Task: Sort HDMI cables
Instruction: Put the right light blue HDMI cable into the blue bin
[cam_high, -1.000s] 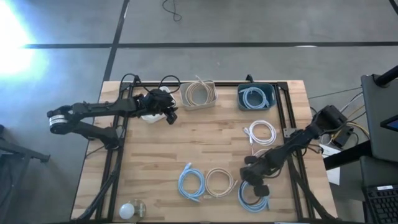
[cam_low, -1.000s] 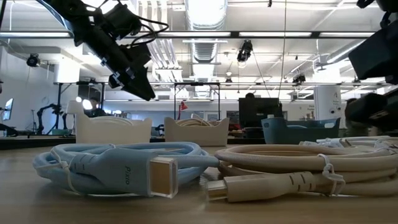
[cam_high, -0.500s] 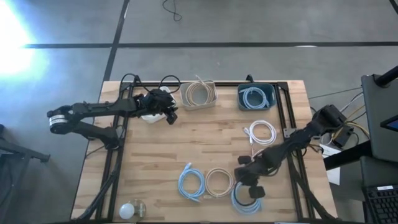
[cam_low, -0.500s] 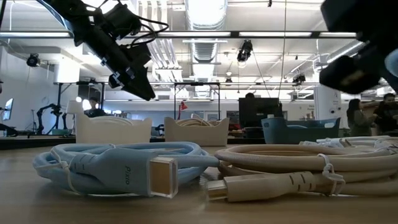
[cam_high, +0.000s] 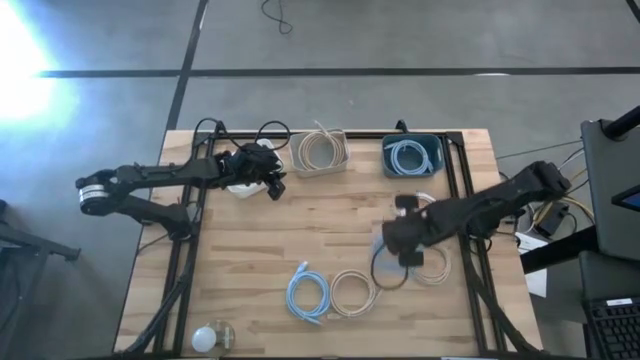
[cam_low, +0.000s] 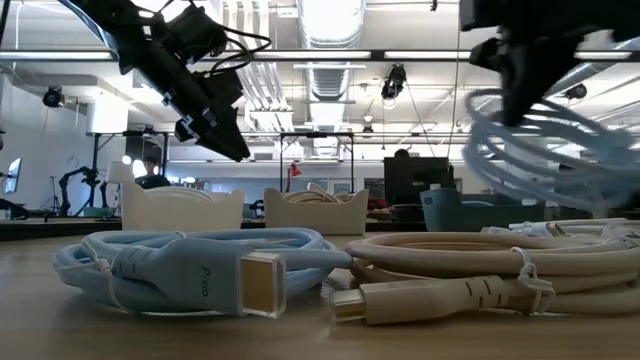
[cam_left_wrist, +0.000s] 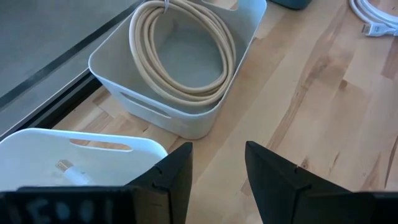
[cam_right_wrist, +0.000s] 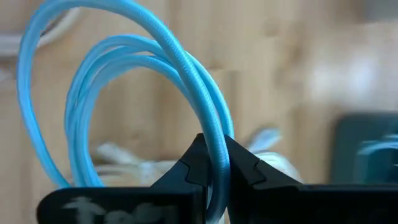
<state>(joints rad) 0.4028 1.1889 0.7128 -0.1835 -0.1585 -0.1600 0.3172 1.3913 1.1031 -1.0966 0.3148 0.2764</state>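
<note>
Wooden table (cam_high: 250, 240): light butcher-block planks with a dark metal frame along the sides.
Right gripper (cam_high: 400, 243): it is above the middle-right of the table, and its two dark fingers (cam_right_wrist: 239, 167) are pressed tight on a thin strand of the light blue coiled HDMI cable (cam_right_wrist: 134, 99).
Held cable: the smooth, round loops hang free in the air below the gripper; in the low view the coil (cam_low: 540, 150) is clearly above the table surface.
Left gripper (cam_high: 272, 187): it hovers at the far-left part of the table, just beside the white plastic bin (cam_left_wrist: 68, 152); its dark fingers (cam_left_wrist: 177, 171) stand apart with a clear gap, and nothing is between them.
Beige rectangular bin (cam_high: 321, 152): it stands at the far edge and holds a coiled beige HDMI cable (cam_left_wrist: 180, 53) with a matte round jacket.
Dark teal bin (cam_high: 411, 157): it stands at the far right and holds a light blue coil (cam_high: 407, 156).
White coiled cable (cam_high: 432, 262): it lies flat on the wood, partly hidden under the right arm.
Near edge: a light blue coil (cam_high: 308, 295) and a beige coil (cam_high: 353, 292) lie side by side, touching; each is tied with a thin strap and ends in a flat plug.
</note>
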